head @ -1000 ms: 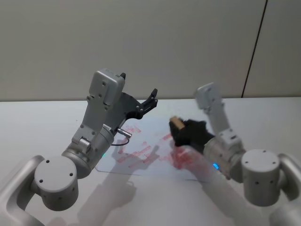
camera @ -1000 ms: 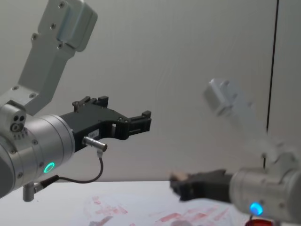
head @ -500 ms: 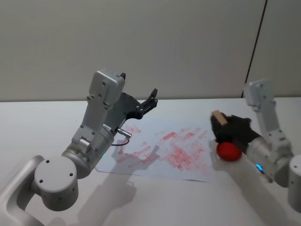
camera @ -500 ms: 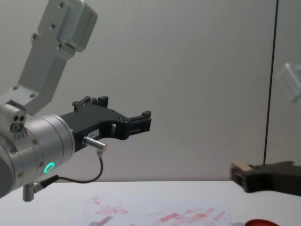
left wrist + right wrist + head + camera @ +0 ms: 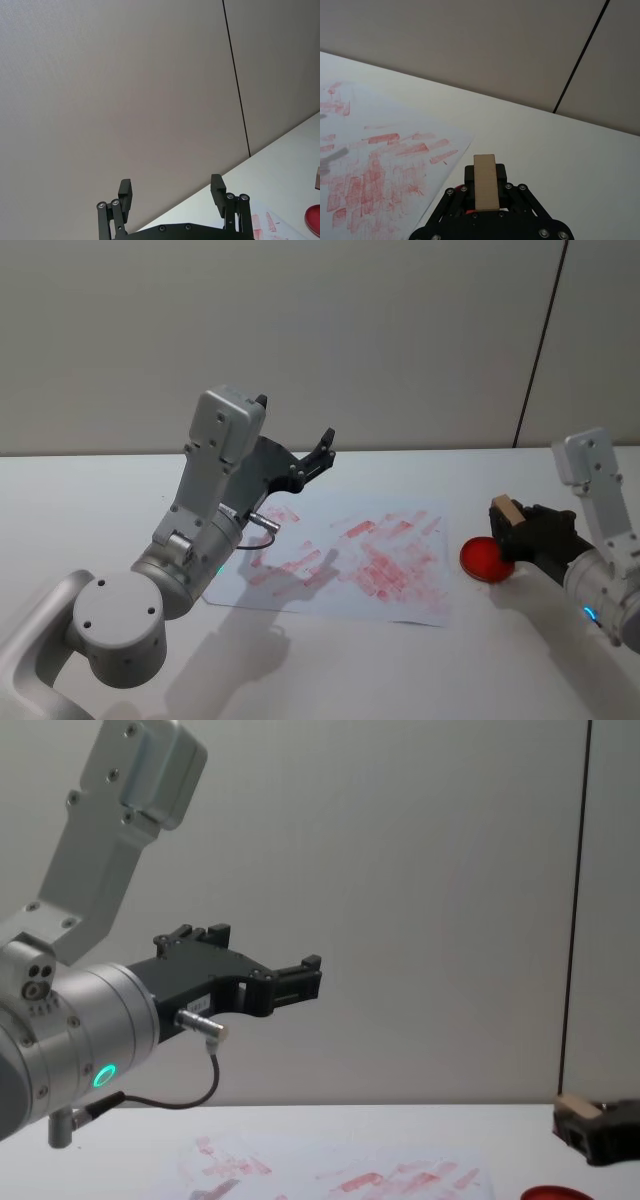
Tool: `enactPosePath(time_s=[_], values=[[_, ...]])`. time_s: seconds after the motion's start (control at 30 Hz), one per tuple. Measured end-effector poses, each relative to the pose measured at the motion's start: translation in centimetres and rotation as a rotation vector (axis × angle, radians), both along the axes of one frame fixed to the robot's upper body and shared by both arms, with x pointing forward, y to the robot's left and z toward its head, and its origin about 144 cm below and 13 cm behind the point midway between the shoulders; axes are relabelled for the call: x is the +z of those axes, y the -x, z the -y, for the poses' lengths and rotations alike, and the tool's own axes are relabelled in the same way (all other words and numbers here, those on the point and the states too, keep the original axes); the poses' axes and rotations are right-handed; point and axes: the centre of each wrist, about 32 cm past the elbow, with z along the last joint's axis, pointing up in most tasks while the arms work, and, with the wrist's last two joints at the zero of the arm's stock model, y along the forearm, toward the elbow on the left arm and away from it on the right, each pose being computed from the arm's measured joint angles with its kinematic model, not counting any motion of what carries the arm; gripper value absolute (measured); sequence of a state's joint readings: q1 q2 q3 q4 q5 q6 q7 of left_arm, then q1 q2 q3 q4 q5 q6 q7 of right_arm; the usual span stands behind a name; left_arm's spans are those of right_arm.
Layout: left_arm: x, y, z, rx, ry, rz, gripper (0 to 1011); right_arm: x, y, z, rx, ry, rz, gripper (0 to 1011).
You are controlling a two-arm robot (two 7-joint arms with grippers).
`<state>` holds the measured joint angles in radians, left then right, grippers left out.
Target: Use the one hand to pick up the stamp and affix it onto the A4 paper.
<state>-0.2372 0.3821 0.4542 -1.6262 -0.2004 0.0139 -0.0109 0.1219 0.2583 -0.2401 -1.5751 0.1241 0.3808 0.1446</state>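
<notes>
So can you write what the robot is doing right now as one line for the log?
right gripper: shut on stamp, above red round base | A4 paper: covered in prints | left gripper: open, raised

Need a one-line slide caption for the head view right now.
Right gripper holds the stamp over a red ink pad, beside the A4 paper; left gripper raised, open.

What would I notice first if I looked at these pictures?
Probably the A4 paper in the middle of the white table, smeared all over with red stamp prints. Next, the right gripper at the paper's right, holding the small wooden stamp just above a round red disc. The left gripper is raised high over the paper's left side, fingers open.
</notes>
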Motion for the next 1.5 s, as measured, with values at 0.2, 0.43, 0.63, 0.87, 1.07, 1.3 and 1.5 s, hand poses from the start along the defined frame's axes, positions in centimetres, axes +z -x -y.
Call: enactPosePath(time_s=[0.2,0.43,0.63,0.87,1.07,1.3,1.5], values=[[0.0,0.0,0.0,0.000,0.000,0.000,1002,-0.6,-0.3,0.2,0.000,0.022,-0.022,219],[0.0,0.0,0.0,0.000,0.000,0.000,1001,-1.3,-0.6,0.0,0.006,0.039,-0.047,219],[0.0,0.0,0.0,0.000,0.000,0.000,1001,-1.8,-0.9,-0.2,0.012,0.051,-0.062,218],[0.0,0.0,0.0,0.000,0.000,0.000,1001,-2.1,-1.1,-0.4,0.016,0.058,-0.071,333],[0.0,0.0,0.0,0.000,0.000,0.000,1002,-2.2,-1.2,-0.5,0.018,0.063,-0.077,521],[0.0,0.0,0.0,0.000,0.000,0.000,1002,-2.3,-1.3,-0.5,0.020,0.065,-0.080,737],[0.0,0.0,0.0,0.000,0.000,0.000,1002,-2.4,-1.3,-0.5,0.020,0.067,-0.082,917]])
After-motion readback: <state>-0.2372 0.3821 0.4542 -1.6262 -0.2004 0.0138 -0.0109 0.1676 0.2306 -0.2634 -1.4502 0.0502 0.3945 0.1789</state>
